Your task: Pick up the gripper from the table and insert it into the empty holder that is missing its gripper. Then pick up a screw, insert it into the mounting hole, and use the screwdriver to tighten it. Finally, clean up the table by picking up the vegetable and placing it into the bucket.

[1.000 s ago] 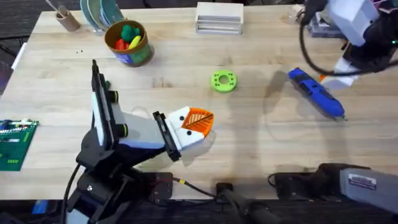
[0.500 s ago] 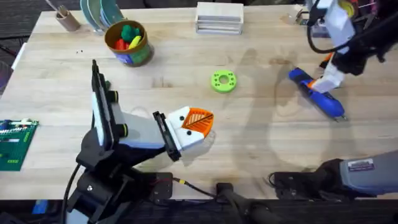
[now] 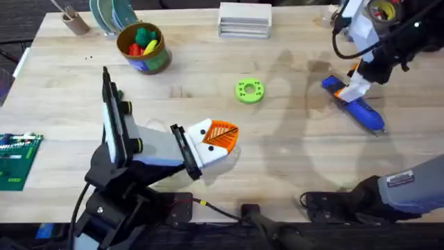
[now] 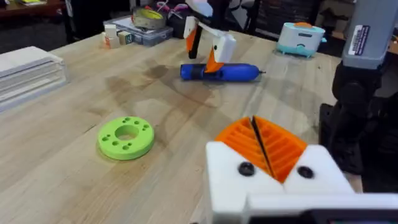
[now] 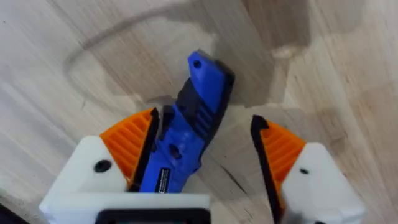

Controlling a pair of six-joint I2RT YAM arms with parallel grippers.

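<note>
Right tool (image 3: 352, 85) of mine hangs over the back end of the screwdriver (image 3: 352, 103) at the far right of the tabletop (image 3: 291, 160). In the right wrist view its 2 fingers (image 5: 134, 146) stand spread wide, with the blue body of the screwdriver (image 5: 186, 130) lying between them, up against 1 orange pad and apart from the other; I cannot say they have closed on it, and the screwdriver lies flat on the wood. From the left wrist view, that tool (image 4: 210, 56) stands right over the screwdriver (image 4: 221, 71).

Left tool (image 3: 220, 137) of mine sits low near the front middle of the tabletop, its 2 orange pads (image 4: 264, 146) pressed together with nothing between them.

A bright green ring with holes (image 3: 250, 91) lies flat in the middle, between my 2 tools and touching neither. The bucket (image 3: 143, 47) stands at the far left, with green, yellow and red pieces inside it; the vegetable is still on the table, mostly hidden behind my left arm. A white box (image 3: 244, 19) sits at the far edge.
</note>
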